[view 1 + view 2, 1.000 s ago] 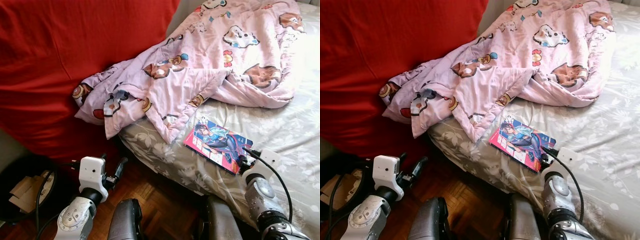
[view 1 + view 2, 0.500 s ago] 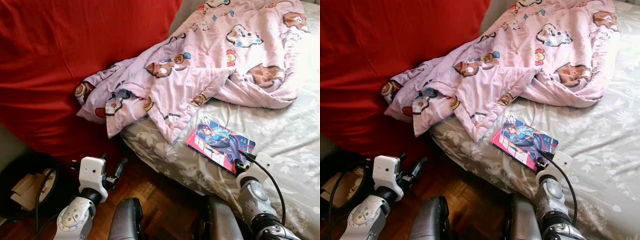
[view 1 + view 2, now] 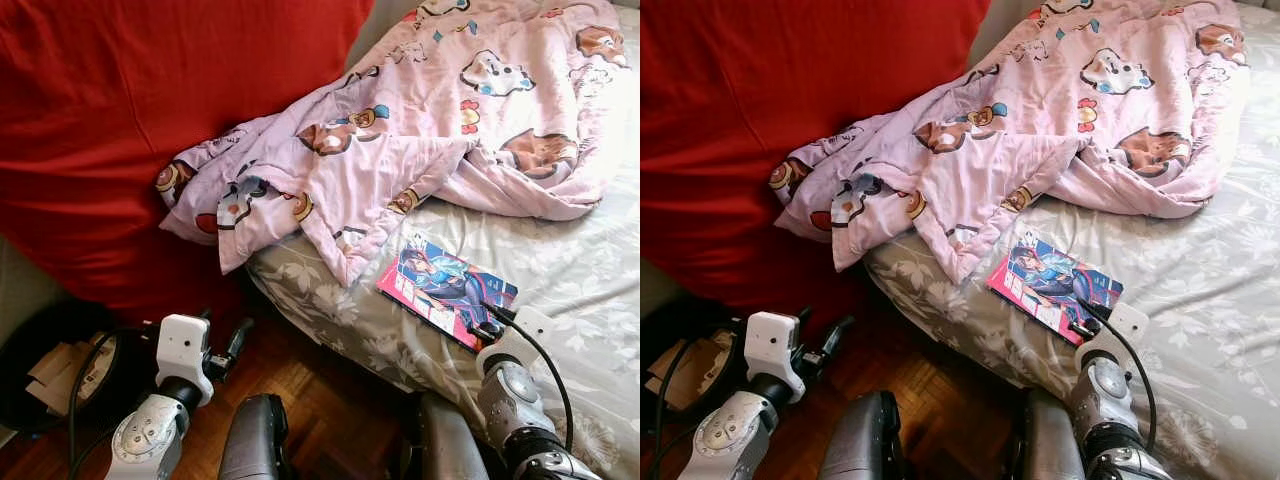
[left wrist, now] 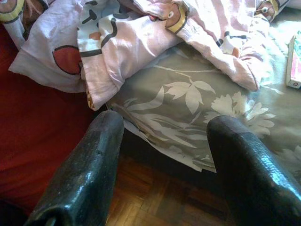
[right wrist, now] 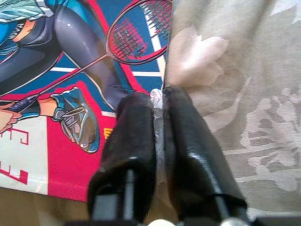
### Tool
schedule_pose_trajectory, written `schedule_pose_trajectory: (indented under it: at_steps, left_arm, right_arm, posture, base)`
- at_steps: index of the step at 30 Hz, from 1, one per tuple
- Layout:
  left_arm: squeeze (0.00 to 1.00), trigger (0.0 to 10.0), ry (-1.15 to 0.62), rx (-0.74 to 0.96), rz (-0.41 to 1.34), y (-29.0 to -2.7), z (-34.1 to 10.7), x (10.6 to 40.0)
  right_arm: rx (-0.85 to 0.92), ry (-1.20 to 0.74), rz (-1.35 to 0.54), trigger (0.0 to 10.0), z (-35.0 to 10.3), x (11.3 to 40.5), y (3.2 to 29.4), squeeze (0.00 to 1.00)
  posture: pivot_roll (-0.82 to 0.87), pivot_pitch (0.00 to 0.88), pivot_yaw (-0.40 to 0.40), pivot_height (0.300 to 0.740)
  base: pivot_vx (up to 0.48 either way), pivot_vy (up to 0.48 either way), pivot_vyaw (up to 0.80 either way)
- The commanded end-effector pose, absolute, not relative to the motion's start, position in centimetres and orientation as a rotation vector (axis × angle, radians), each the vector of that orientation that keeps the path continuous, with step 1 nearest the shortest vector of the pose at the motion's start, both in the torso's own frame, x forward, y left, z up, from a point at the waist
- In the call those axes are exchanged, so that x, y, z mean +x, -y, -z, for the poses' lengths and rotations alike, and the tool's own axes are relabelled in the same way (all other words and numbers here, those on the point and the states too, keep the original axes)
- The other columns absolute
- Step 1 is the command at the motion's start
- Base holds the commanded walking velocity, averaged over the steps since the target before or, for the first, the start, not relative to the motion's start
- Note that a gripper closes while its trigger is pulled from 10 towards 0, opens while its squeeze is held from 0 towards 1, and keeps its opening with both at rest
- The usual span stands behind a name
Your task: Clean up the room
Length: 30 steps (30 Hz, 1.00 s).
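Observation:
A comic book (image 3: 445,288) with a red and blue cover lies flat on the grey floral bed sheet (image 3: 580,290), near the bed's front edge. My right gripper (image 3: 486,328) is at the book's near right corner. In the right wrist view its fingers (image 5: 136,127) are shut on a thin pale edge at the corner of the comic book (image 5: 70,70). My left gripper (image 4: 164,125) is open and holds nothing. It hangs low over the wooden floor (image 3: 320,390), pointing at the side of the bed.
A crumpled pink cartoon-print blanket (image 3: 400,130) covers the back of the bed and hangs over its left corner. A big red cushion (image 3: 120,120) stands to the left. A black bin (image 3: 50,370) with cardboard sits on the floor at far left.
The whole view has shifted a little, so the camera moved. My right gripper stays at the book's corner. The left arm has not moved.

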State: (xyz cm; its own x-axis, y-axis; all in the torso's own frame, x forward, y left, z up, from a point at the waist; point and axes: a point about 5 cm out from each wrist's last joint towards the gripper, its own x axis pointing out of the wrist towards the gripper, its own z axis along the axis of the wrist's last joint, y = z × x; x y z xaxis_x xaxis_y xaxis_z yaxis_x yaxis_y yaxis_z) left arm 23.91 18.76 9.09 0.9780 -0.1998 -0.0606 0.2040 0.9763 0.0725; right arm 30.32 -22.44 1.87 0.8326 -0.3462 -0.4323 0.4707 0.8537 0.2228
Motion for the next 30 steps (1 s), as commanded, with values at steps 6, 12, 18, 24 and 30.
schedule_pose_trajectory:
  at_steps: [6,12,18,24,30]
  left_arm:
    - [0.00,10.0,-0.074,0.102,0.185,-19.2,-8.5,23.9]
    - [0.00,10.0,-0.069,0.098,0.182,-19.2,-8.3,24.2]
    - [0.00,10.0,-0.065,0.093,0.178,-19.1,-8.1,24.5]
    - [0.00,10.0,-0.070,0.062,0.157,-19.0,-7.5,24.8]
    - [0.00,10.0,-0.095,-0.007,0.096,-19.2,-6.5,24.9]
  right_arm:
    - [0.350,-0.358,0.479,0.0,-1.6,29.7,22.8,0.00]
    - [0.348,-0.277,0.473,0.0,-2.0,29.1,22.6,0.00]
    - [0.321,-0.138,0.407,0.0,-3.2,28.1,22.0,0.00]
    - [0.234,-0.065,0.263,0.0,-4.8,27.2,20.8,0.00]
    - [0.149,-0.071,0.156,10.0,-5.1,25.8,20.5,0.00]
  posture:
    - [0.15,0.160,0.068,0.581]
    - [0.14,0.141,0.057,0.581]
    - [0.13,0.128,0.049,0.581]
    - [0.10,0.105,0.036,0.581]
    - [0.08,0.090,0.020,0.581]
  base:
    - [0.000,0.000,0.00]
    - [0.000,0.000,0.00]
    - [0.000,0.000,0.00]
    - [0.000,0.000,0.00]
    - [0.000,0.000,0.00]
